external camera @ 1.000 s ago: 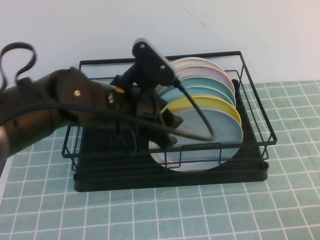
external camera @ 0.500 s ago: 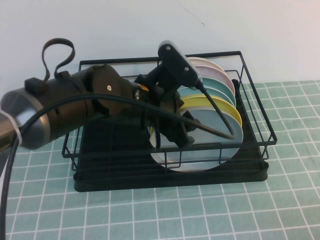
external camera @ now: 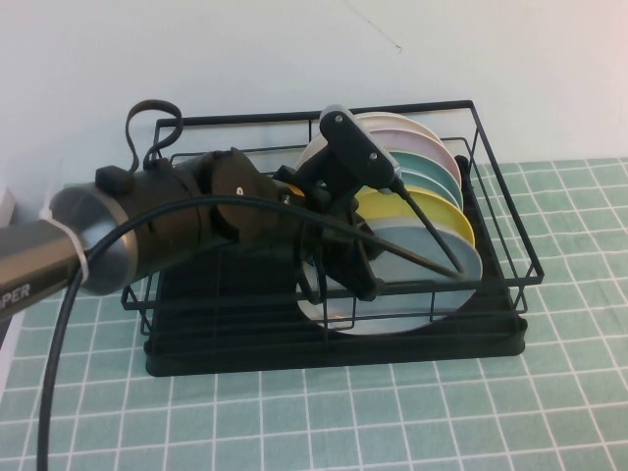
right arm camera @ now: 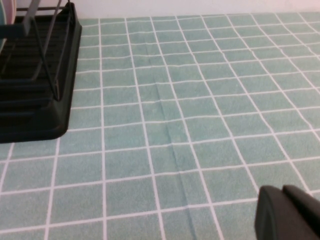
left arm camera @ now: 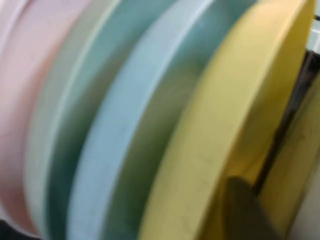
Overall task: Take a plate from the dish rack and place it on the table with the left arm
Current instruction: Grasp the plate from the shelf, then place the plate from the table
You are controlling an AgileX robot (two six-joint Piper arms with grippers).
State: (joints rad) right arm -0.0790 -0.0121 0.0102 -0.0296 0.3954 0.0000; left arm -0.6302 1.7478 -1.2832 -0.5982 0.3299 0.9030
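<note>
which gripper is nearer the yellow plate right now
Left. The left gripper is inside the dish rack, right at the front plates beside the yellow plate. The right gripper hangs over bare table, outside the rack.

The left arm (external camera: 167, 231) reaches in from the counter's left edge toward its middle, stretched nearly level, its grey-and-black forearm wrapped with black cables that loop above and trail below. Its wrist camera module (external camera: 355, 149) sits tilted on top. The left end effector (external camera: 343, 270) points down and forward near the counter's far edge. The right end effector (right arm camera: 287, 215) shows only as a dark tip low over the counter.
</note>
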